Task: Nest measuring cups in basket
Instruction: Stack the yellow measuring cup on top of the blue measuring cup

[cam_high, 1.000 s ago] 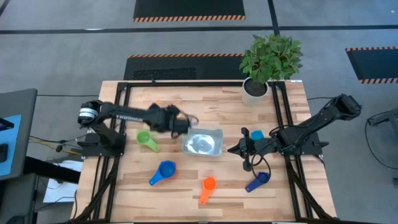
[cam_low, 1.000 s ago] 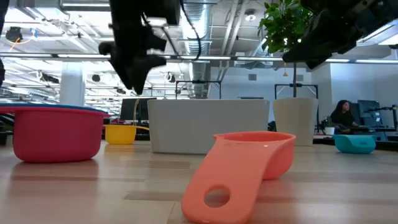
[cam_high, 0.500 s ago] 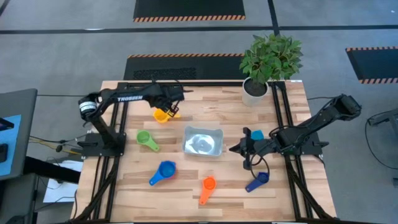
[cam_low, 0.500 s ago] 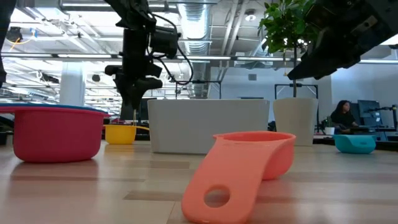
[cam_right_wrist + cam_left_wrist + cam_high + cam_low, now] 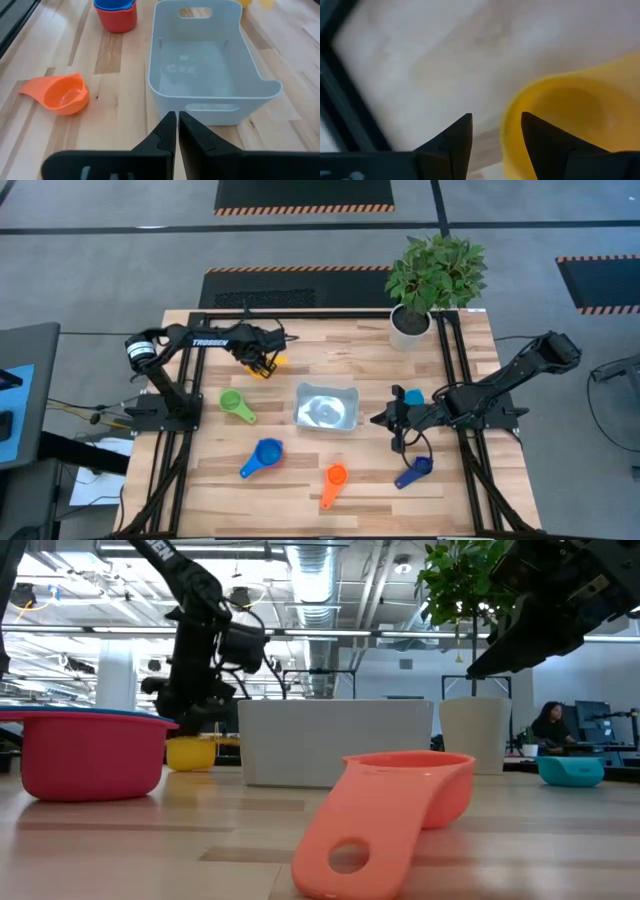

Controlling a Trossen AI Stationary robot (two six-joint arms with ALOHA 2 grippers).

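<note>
The yellow cup [image 5: 272, 364] stands on the table's far left part, hollow up. My left gripper [image 5: 495, 117] is open over it, pointing steeply down, with one finger above the hollow and the other outside the wall. The basket [image 5: 352, 393] sits mid-table, its open top up. To the right of the basket my right gripper [image 5: 176, 116] hangs shut in the air and holds nothing. On the table lie a green cup [image 5: 236, 404], a blue cup [image 5: 264, 455] nested in a red one [image 5: 116, 17], an orange cup [image 5: 333, 479], a dark blue cup [image 5: 414, 470] and a light blue cup [image 5: 413, 396]. My left gripper comes from above at the yellow cup's rim [image 5: 509, 131], which runs up between the two fingers. One finger [image 5: 542, 137] stands over the hollow, the other outside the wall. Whether either finger touches the cup, I cannot tell. The cup rests on the table.
A white plant pot [image 5: 409, 324] with a green plant stands at the far right edge. Black rails run along the table's left, right and far sides. A person sits in the room beyond the table in the low view.
My left gripper has swung from beside the basket's left end toward the table's far left and sunk down onto the yellow cup, tipping more steeply downward. My right gripper has sunk a little.
</note>
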